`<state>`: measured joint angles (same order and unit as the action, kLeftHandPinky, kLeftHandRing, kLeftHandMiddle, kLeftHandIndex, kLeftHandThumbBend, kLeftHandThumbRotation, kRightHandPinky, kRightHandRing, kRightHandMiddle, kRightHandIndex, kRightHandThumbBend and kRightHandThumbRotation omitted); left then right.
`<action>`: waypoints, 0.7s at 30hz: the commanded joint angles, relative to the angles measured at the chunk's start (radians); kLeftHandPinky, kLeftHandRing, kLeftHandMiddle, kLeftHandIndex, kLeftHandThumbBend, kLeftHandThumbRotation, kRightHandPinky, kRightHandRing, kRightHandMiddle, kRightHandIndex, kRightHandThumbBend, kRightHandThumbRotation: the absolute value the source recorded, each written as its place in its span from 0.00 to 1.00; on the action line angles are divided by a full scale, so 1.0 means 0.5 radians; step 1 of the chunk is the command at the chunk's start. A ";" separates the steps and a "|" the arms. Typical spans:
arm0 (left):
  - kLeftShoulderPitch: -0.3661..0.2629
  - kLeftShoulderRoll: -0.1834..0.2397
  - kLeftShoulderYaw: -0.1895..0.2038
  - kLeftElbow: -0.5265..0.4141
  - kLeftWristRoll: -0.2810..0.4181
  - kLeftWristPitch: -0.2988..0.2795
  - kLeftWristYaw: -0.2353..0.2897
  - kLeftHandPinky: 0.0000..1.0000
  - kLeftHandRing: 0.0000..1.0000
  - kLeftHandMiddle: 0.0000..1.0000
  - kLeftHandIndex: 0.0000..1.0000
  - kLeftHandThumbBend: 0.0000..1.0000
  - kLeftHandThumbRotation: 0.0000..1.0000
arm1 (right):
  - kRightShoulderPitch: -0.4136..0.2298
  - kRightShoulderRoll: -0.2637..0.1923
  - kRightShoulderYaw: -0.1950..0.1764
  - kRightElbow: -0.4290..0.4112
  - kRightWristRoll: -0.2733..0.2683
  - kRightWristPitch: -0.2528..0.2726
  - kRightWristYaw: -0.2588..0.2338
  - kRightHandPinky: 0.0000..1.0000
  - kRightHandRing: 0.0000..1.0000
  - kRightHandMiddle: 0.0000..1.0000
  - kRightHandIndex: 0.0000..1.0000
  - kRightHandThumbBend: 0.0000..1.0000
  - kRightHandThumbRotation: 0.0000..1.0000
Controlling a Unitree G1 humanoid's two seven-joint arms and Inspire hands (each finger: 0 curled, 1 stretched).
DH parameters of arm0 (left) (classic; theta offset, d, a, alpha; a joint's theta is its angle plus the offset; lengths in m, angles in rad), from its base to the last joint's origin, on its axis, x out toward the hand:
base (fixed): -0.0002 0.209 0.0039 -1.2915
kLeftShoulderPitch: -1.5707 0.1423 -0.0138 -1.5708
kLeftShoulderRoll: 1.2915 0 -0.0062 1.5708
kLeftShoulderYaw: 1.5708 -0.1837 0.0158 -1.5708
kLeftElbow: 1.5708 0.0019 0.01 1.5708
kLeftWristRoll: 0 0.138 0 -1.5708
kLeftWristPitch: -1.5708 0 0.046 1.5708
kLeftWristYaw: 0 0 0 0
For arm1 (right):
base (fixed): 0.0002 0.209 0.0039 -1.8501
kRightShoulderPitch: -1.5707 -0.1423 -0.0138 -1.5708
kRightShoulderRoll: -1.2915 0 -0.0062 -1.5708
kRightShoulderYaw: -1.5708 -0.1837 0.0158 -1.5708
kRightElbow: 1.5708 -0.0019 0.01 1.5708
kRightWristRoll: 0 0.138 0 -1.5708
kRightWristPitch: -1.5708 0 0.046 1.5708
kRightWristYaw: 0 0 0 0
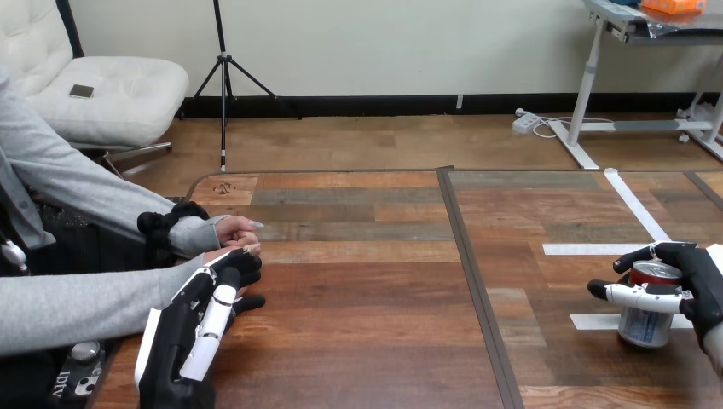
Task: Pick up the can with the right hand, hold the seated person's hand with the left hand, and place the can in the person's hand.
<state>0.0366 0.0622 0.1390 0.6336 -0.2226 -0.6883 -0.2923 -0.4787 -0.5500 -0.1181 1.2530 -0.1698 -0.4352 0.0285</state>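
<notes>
One cam, head-mounted, looking fwd and down across the counter from the robot's own side. Mid-range, not close: the counter's far edge sits near mid-height and its surface runs out through the btm of frame. The counter's dark seam runs just right of centre, so aim is approx straight ahead. Left robot hand comes in at btm left, large in frame, i.e. nearest the lens. Right robot hand, wrapped on the can, sits at the right edge, partly cropped. Person's hands enter from the left edge, over the counter's left side.
</notes>
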 commanded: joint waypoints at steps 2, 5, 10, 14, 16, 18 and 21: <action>-0.144 0.015 0.001 -0.020 0.028 -0.041 -0.009 0.68 0.80 0.76 0.71 0.47 0.69 | -0.102 -0.061 -0.003 -0.078 0.031 -0.110 0.040 0.35 0.39 0.44 0.45 0.83 0.00; -0.143 0.017 0.001 -0.023 0.031 -0.039 -0.006 0.69 0.80 0.76 0.71 0.49 0.69 | -0.101 -0.060 -0.003 -0.084 0.032 -0.124 0.045 0.34 0.38 0.43 0.45 0.84 0.00; -0.138 0.013 0.002 -0.034 0.022 -0.025 -0.008 0.70 0.81 0.76 0.71 0.49 0.70 | -0.099 -0.057 -0.006 -0.091 0.036 -0.160 0.057 0.33 0.37 0.42 0.44 0.84 0.00; -0.135 0.014 0.000 -0.043 0.016 -0.015 -0.014 0.71 0.81 0.76 0.71 0.48 0.69 | -0.100 -0.059 -0.003 -0.096 0.037 -0.196 0.074 0.32 0.36 0.41 0.44 0.84 0.00; -0.135 0.014 0.001 -0.042 0.020 -0.021 -0.010 0.71 0.81 0.76 0.70 0.47 0.69 | -0.101 -0.059 -0.003 -0.097 0.038 -0.206 0.082 0.33 0.36 0.42 0.44 0.84 0.00; -0.135 0.013 0.001 -0.042 0.027 -0.027 -0.001 0.71 0.81 0.76 0.70 0.46 0.68 | -0.100 -0.061 0.004 -0.101 0.030 -0.234 0.080 0.33 0.36 0.42 0.44 0.84 0.00; -0.138 0.012 0.002 -0.037 0.033 -0.038 0.003 0.71 0.80 0.75 0.70 0.45 0.68 | -0.100 -0.059 0.005 -0.108 0.031 -0.265 0.085 0.34 0.37 0.42 0.44 0.84 0.00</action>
<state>0.0365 0.0624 0.1387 0.6336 -0.2212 -0.6882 -0.2923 -0.4785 -0.5515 -0.1182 1.2529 -0.1636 -0.5147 0.0669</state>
